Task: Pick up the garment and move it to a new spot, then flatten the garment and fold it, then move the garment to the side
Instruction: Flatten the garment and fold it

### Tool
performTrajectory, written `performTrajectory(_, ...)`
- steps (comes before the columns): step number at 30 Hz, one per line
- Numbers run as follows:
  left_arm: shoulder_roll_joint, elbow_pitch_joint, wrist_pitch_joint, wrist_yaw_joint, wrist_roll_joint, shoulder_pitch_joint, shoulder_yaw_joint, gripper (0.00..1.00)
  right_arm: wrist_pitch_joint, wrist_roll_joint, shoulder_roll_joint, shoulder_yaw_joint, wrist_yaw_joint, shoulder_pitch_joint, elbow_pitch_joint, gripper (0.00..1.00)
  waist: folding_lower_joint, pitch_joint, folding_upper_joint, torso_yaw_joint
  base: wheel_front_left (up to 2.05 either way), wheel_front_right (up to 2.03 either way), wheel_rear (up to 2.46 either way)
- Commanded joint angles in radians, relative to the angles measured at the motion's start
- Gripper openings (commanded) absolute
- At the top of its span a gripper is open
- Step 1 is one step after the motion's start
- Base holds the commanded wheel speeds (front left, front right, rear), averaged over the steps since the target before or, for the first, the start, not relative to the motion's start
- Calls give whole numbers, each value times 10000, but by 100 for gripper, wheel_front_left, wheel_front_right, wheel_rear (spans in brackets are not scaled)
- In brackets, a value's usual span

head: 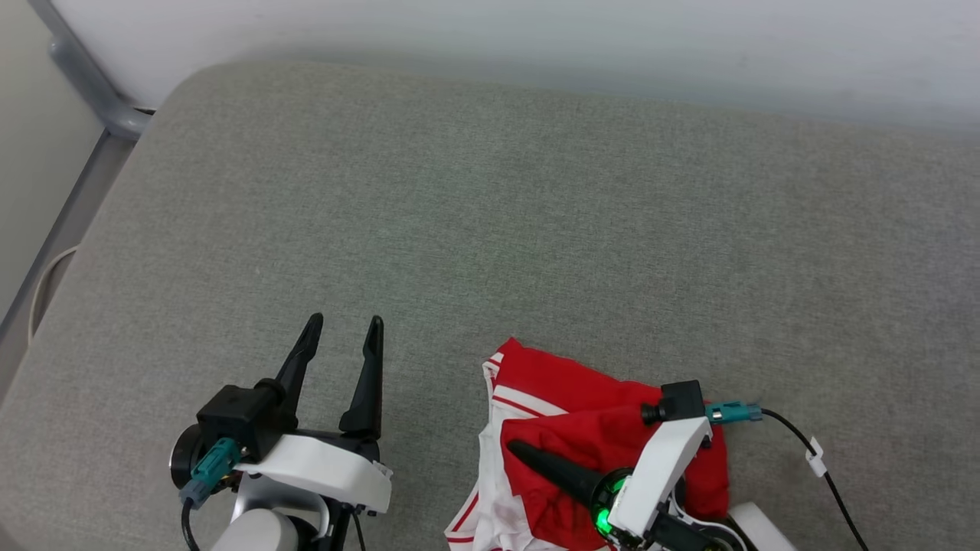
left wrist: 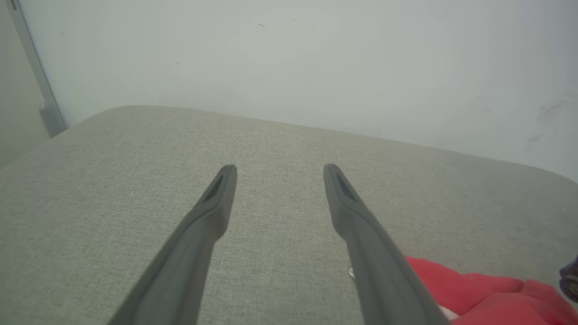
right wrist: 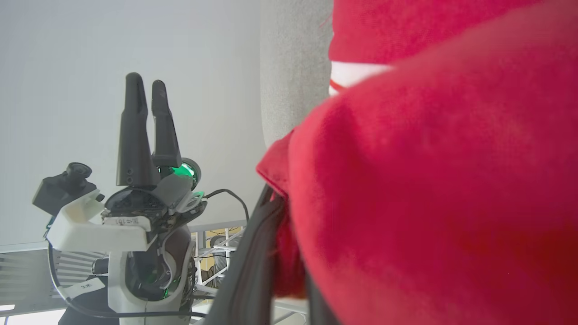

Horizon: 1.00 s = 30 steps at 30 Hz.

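1. Red cloth of the garment (right wrist: pixel 429 180) lies closest to the lens in the right wrist view. There is one garment, crumpled into a heap.
2. It lies on the grey padded surface (head: pixel 490 214) at the near edge of the head view, right of centre. A white part with red stripes shows along its left side.
3. One right end effector (head: pixel 524 453) reaches across the heap. Its fingers are drawn narrow and pinch a fold of the red cloth, which bunches over them.
4. One left end effector (head: pixel 344 321) is beside the garment on its left, apart from it. Its two dark fingers are spread wide with nothing between them, above bare padding.
5. Two teal connectors show, one at each wrist; a black cable (head: pixel 804 440) runs from the right one.
6. One pale wall (head: pixel 536 46) stands behind the pad, with one grey rail (head: pixel 92 84) at the far left corner.
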Motion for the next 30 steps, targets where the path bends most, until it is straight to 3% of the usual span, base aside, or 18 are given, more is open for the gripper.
performTrajectory(1,-16,63,-39,-82,54,-112,51,100,-180,80,-27,72,-5,-117,158,100,-1,-36,0,-92,0,0,0)
performTrajectory(8,81,274,-76,-183,204,-4,209,100,-1021,-225,-57,441,-5,-415,-694,100,-1,-555,0,-573,0,0,0)
performTrajectory(16,197,279,-85,-145,208,239,284,100,-1896,-1645,-816,381,-5,-28,-2534,100,-1,-1071,0,-1091,0,0,0)
performTrajectory(20,269,253,-81,-72,232,400,320,100,-2932,-3567,-1371,-330,-5,241,-2966,100,-1,-1266,0,-1348,0,0,0)
performTrajectory(24,360,246,-77,49,292,481,383,100,-3726,-5865,-1536,-1678,-5,660,-3133,100,-1,-1459,0,-1570,0,0,0)
performTrajectory(30,451,176,-91,274,493,740,561,100,-4327,-8945,-1124,-4131,-5,1599,-3826,100,-1,-1754,0,-1819,0,0,0)
